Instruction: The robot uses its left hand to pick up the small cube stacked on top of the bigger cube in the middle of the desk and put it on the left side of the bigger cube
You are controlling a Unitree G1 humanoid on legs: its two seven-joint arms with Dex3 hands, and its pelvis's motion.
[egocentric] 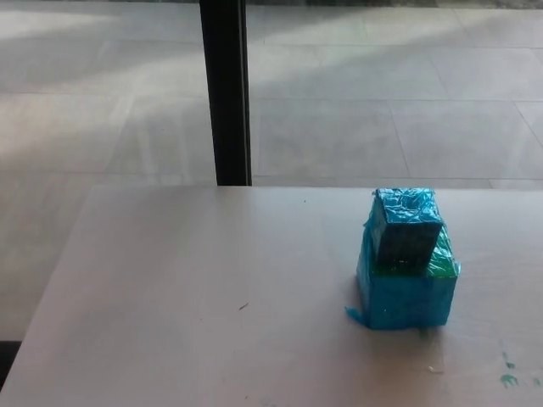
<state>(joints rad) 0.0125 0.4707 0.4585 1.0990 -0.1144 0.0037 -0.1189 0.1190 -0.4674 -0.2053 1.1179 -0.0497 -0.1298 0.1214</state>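
A small blue cube point(405, 222) wrapped in shiny tape sits on top of a bigger blue cube point(407, 297) with a green top face. The stack stands on the pale desk point(212, 297), right of the picture's middle. The small cube rests toward the left part of the bigger cube's top. Neither of my hands shows in the head view.
A dark vertical post point(226, 89) rises behind the desk's far edge. Grey tiled floor point(382, 102) lies beyond. Small green marks point(509, 378) dot the desk near the front right. The desk's left edge runs diagonally at the picture's left.
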